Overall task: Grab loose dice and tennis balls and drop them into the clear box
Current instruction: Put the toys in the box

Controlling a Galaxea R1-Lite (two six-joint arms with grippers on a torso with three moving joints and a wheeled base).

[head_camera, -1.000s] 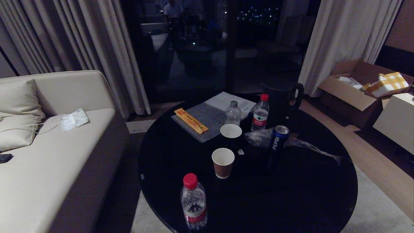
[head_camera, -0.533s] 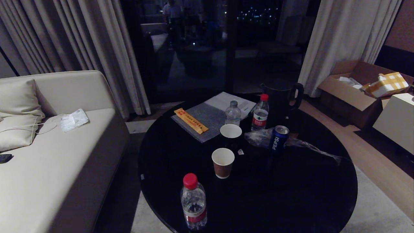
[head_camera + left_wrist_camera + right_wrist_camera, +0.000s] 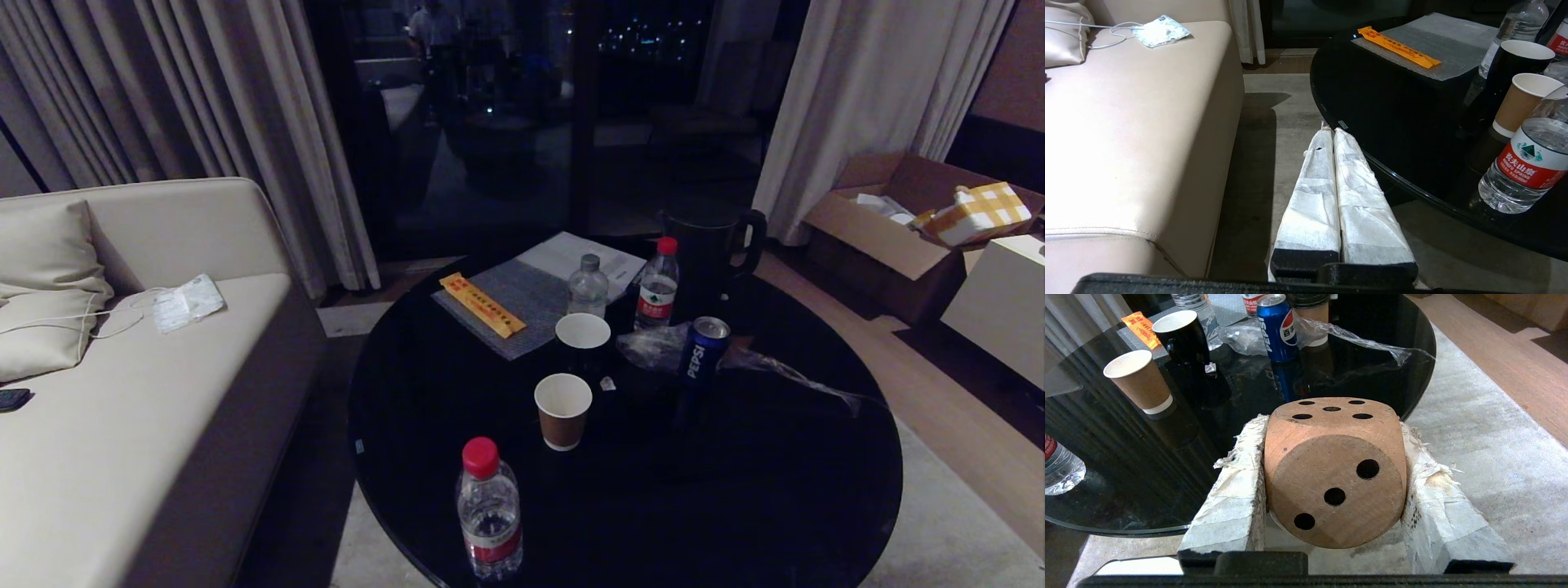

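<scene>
The right gripper (image 3: 1333, 473) has the tan die (image 3: 1334, 471) pinched between its two cloth-wrapped fingers (image 3: 1237, 498), out past the near rim of the round black glass table (image 3: 1180, 416) and over the pale rug (image 3: 1478, 457). The clear box shows in no view, so where the die must travel I cannot tell.

The worry is the grip: the rounded corners give the padding little flat to bite on, and a quick swing could let the die slip out and roll off under the table. A low sweep over the glass could also clip the Pepsi can (image 3: 1278, 330) or the brown paper cup (image 3: 1138, 381).

A cube has no long axis to speak of; its three-dot face looks back at the wrist, the five-dot face is turned up and away.

The left gripper (image 3: 1331, 134) hangs idle between sofa (image 3: 1135, 130) and table, fingers pressed together, holding nothing
</scene>
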